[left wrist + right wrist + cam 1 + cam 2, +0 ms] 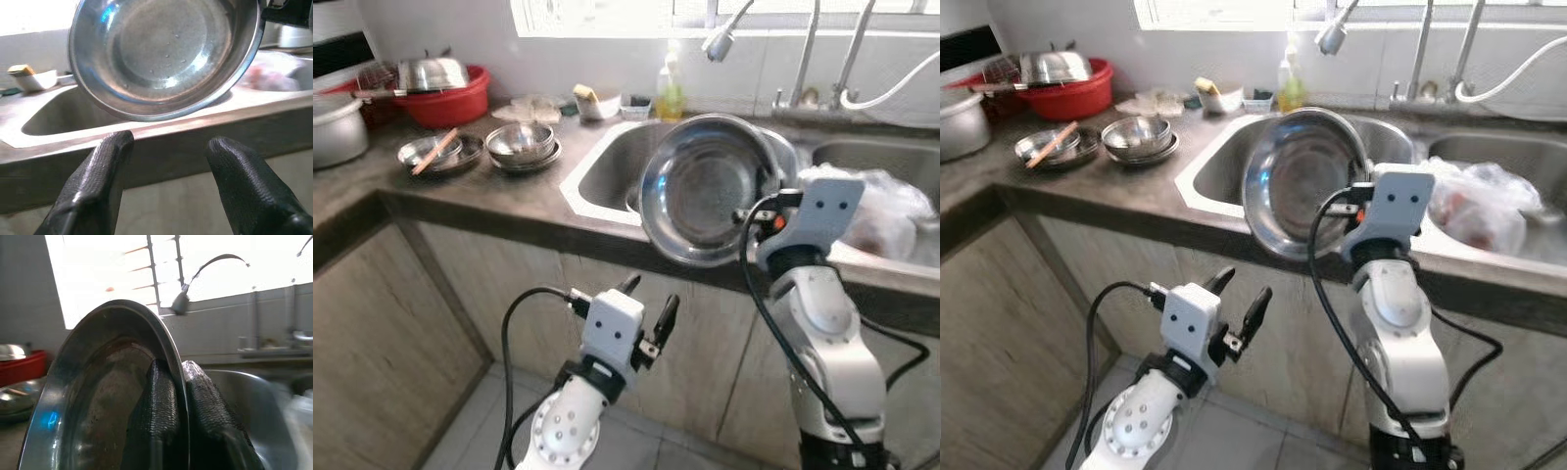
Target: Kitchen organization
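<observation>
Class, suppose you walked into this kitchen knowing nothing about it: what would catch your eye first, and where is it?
First, the big steel bowl, held tilted on edge above the sink, its rim pinched by the right gripper. Next, the left gripper, open and low in front of the counter. Further left on the counter sit stacked steel bowls and a red basin.

A shiny silver steel bowl (pixel 705 201) is pinched by black, textured fingers (pixel 164 401). Left of the grey steel sink (pixel 607 171) sit silver bowls (pixel 520 145) on a dark brown counter (pixel 460 191); behind them, a red basin (pixel 450 103). A yellow-green bottle (pixel 669 93) stands behind the sink.
</observation>
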Tool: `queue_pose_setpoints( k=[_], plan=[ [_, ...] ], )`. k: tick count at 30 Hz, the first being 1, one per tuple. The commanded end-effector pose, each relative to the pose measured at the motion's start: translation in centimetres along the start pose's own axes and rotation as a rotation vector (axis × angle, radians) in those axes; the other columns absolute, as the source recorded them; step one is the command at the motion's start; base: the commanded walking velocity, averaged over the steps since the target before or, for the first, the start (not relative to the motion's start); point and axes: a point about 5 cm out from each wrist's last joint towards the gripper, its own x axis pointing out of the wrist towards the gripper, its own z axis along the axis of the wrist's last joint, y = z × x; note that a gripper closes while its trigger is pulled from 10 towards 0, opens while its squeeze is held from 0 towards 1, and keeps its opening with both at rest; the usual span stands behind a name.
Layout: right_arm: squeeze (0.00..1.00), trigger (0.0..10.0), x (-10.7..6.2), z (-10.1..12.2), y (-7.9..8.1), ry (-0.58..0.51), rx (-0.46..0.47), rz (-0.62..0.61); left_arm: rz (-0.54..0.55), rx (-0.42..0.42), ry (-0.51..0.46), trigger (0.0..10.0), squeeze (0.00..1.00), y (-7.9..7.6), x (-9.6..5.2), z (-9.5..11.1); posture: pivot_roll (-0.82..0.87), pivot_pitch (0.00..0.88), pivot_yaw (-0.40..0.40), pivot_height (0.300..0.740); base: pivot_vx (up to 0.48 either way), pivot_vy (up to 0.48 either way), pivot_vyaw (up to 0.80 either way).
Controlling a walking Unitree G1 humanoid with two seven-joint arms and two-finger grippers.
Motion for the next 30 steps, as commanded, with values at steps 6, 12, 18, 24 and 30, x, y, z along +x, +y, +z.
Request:
queue_pose_setpoints(
  k=[6,12,18,24,30],
  plan=[
    [0.00,10.0,0.4,0.5,0.4,-0.018,-0.012,0.030,0.008,-0.002,-0.006,10.0,0.00,0.2,0.0,0.1,0.08,0.058,0.015,0.740,0.393,0.000,0.00],
    [0.00,10.0,0.8,0.7,0.3,-0.023,-0.021,0.038,0.007,-0.003,-0.004,10.0,0.00,0.1,0.0,0.1,0.08,0.056,0.010,0.740,0.436,0.000,0.00],
    [0.00,10.0,1.8,1.0,0.0,-0.028,-0.048,0.044,0.011,0.000,-0.011,10.0,0.00,0.2,0.0,0.1,0.08,0.055,0.006,0.740,0.434,0.000,0.00],
    [0.00,10.0,3.5,1.0,-0.3,-0.001,-0.120,0.071,0.013,-0.001,-0.011,10.0,0.00,0.2,0.1,0.2,0.08,0.051,0.007,0.740,0.431,0.000,0.00],
    [0.00,10.0,4.7,0.7,-0.2,0.042,-0.164,0.111,0.010,0.001,-0.012,10.0,0.00,0.0,0.1,0.1,0.08,0.043,-0.002,0.740,0.426,0.000,0.00]
  ],
)
